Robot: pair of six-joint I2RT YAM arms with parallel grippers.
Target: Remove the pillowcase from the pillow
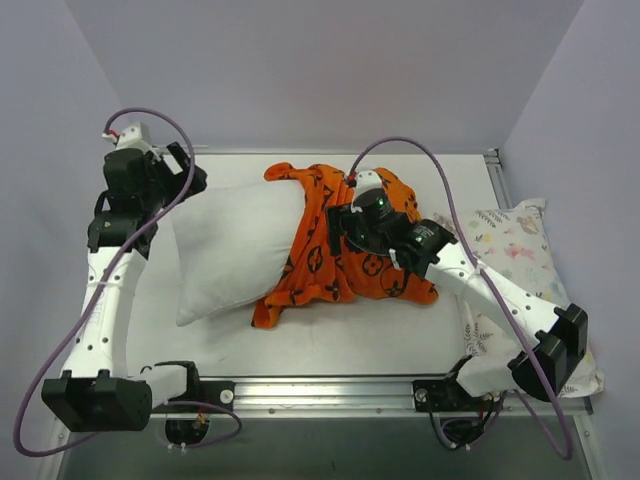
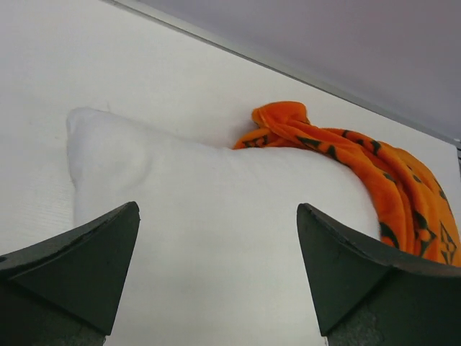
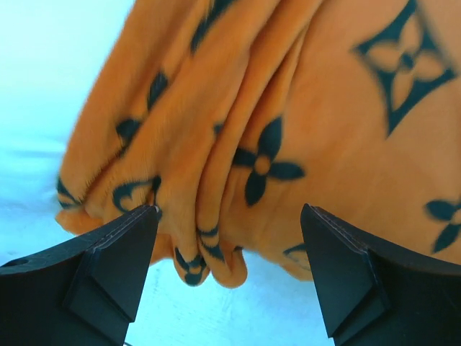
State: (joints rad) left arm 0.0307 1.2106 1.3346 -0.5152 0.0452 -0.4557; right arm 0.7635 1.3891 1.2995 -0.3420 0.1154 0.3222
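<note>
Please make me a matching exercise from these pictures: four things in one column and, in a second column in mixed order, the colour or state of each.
Things:
1. pillow
2. pillowcase
3. left gripper
4. right gripper

States:
A. open, just over orange folds
B. plain white, left part bare
C. open, facing the bare white end
D. orange with black motifs, bunched over the right end of the white thing

Pairs: 1-B, 2-D, 3-C, 4-A

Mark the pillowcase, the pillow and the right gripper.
pillowcase (image 1: 315,265): top external view, bunched orange folds.
pillow (image 1: 235,250): top external view, bare white middle.
right gripper (image 3: 230,210): right wrist view, midway between fingertips.
</note>
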